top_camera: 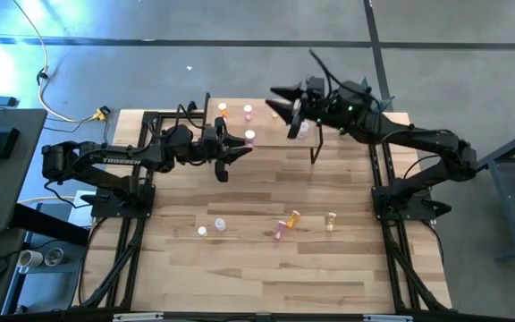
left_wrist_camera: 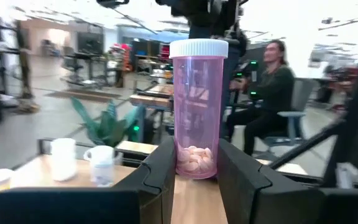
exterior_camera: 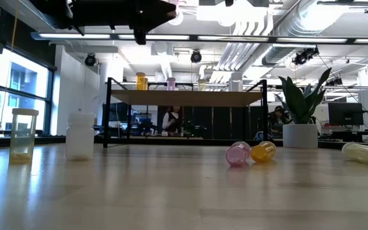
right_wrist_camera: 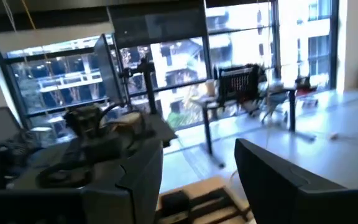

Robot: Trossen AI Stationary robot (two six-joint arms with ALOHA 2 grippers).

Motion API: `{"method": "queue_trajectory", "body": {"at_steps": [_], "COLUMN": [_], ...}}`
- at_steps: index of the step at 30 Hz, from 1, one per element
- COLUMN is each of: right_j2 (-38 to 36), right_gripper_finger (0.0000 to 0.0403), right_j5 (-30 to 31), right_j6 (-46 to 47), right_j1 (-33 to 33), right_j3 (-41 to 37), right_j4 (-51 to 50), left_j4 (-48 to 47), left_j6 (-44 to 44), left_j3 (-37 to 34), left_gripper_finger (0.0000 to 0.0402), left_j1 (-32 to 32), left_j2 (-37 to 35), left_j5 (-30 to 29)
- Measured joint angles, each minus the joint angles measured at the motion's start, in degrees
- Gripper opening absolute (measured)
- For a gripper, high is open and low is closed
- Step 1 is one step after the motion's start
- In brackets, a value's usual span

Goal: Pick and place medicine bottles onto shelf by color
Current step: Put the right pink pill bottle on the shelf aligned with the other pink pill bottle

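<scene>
The left gripper pinches a pink bottle between its two dark fingers. The bottle stands straight up, has a white cap, and holds a few pale pills at the bottom. No words can be read on it. White letters on the left arm look like "TROSSEN". In the high view the left gripper sits at the near edge of the shelf, with the pink bottle at its tip. Farther back on the shelf stand an orange bottle and another pink one. The right gripper hangs over the shelf a bit beyond, and its fingers are spread with nothing between them. Well away from both grippers, on the table, more bottles stand or lie: a clear one, a yellow one, and a pink one touching an orange one.
</scene>
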Motion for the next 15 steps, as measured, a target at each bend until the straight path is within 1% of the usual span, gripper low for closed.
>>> {"method": "queue_trajectory", "body": {"at_steps": [4,7,11,15], "right_j2": [0.29,1.21,3.76,7.18], "right_gripper_finger": [0.0193,0.0193,0.0193,0.0193], "right_j5": [-4.54,-9.04,-14.92,-18.51], "right_j6": [-5.66,-8.80,-11.15,-12.65], "right_j1": [-3.08,-5.30,-8.15,-9.24], "right_j3": [2.70,5.99,11.09,14.62], "right_j4": [-0.01,-2.18,-9.93,-17.86], "left_j4": [0.00,-0.02,-0.04,-0.08], "left_j6": [0.16,0.22,2.05,2.06], "left_j3": [0.00,0.00,0.00,0.00], "left_gripper_finger": [0.0083,0.0083,0.0083,0.0083], "left_j1": [0.78,1.58,2.52,3.28], "left_j2": [0.00,0.00,0.00,0.00], "left_j5": [-1.63,-3.47,-4.57,-4.56]}}
